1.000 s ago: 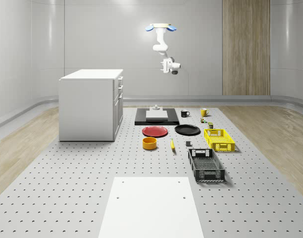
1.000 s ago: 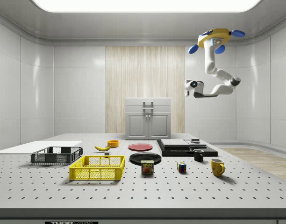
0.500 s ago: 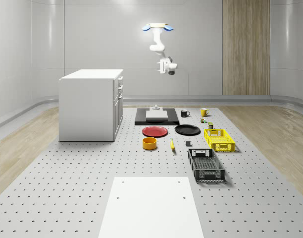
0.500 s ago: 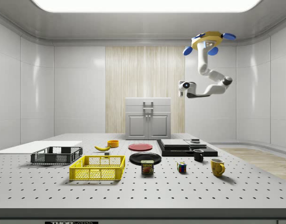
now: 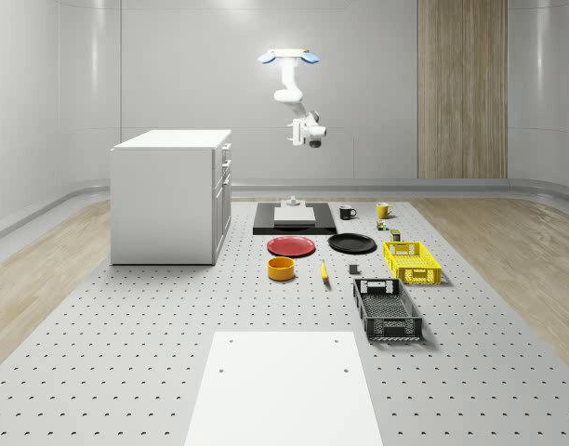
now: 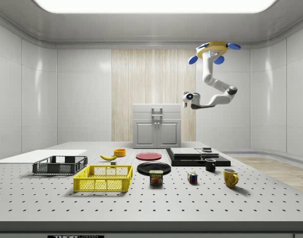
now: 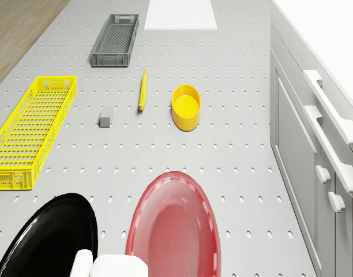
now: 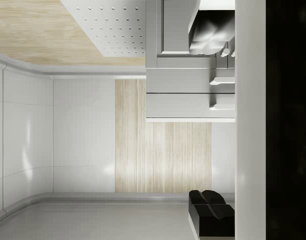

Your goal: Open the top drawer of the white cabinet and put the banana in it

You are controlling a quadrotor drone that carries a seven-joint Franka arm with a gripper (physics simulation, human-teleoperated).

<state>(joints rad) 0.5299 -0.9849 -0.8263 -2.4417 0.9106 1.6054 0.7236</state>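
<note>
The drone is seen hovering high above the far part of the bench, over the black slab and to the right of the cabinet in the whole-scene view. The arm is hung below it and bent toward the cabinet, with the claw held in the air, level with the cabinet's top edge in the side view and well apart from its front. Whether the claw is open or closed cannot be told from these views. The cabinet's drawers are seen shut, with the handles sticking out along its front in the drone view. The banana is laid on the bench between the yellow bowl and a small grey block, well apart from the cabinet. A red plate and a black plate are set side by side nearer the slab. A yellow crate and a grey crate are placed farther from the cabinet, beyond the banana. A white sheet is laid at the near end of the bench in the whole-scene view. In the side view a can, a coloured cube, a black mug and a yellow mug are found near the slab.
</note>
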